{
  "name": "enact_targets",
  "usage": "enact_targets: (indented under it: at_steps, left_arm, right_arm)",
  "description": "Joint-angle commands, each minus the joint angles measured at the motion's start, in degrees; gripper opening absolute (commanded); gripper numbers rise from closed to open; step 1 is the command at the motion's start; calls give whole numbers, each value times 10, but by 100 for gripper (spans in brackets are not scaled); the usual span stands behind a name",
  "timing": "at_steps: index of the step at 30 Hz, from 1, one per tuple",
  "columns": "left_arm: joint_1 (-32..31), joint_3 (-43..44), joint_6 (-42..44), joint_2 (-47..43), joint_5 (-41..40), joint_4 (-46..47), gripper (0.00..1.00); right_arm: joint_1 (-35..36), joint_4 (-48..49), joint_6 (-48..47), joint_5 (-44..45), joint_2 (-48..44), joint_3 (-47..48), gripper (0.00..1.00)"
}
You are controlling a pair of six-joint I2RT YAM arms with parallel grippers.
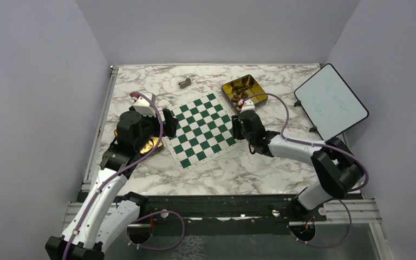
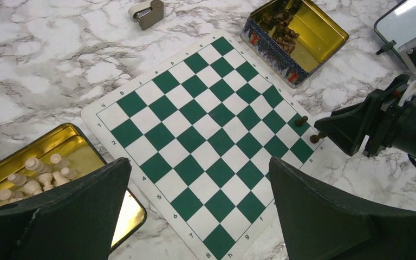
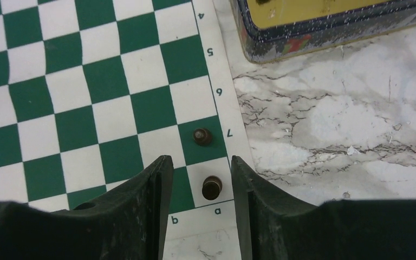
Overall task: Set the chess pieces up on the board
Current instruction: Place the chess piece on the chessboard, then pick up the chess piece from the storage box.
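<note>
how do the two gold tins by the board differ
The far tin holds dark brown pieces; the near tin holds cream pieces. The far tin sits off the board's right far corner, the near tin by its left side. Both are square, open, gold inside.
</note>
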Motion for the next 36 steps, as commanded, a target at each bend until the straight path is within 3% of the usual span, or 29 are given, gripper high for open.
enact_targets:
  at_steps: [1,9,18,26,36]
  left_arm:
    - [-2,-3,1,1,-1,1,99]
    - [-2,-4,1,7,3,3,99]
    - [-3,-5,0,5,6,4,99]
    - [-6,-7,2,1,5,5,99]
    - [-6,-7,2,-2,5,6,99]
  right_arm:
    - [5,-36,5,11,-33,31,49]
    - [-7,-60,-41,39,-34,98,48]
    - [-57,-66,-79,33,42,199,44]
    - [-130,-76,-98,-18,148,293,42]
    - [-170,-67,-124,-94,257,385,37]
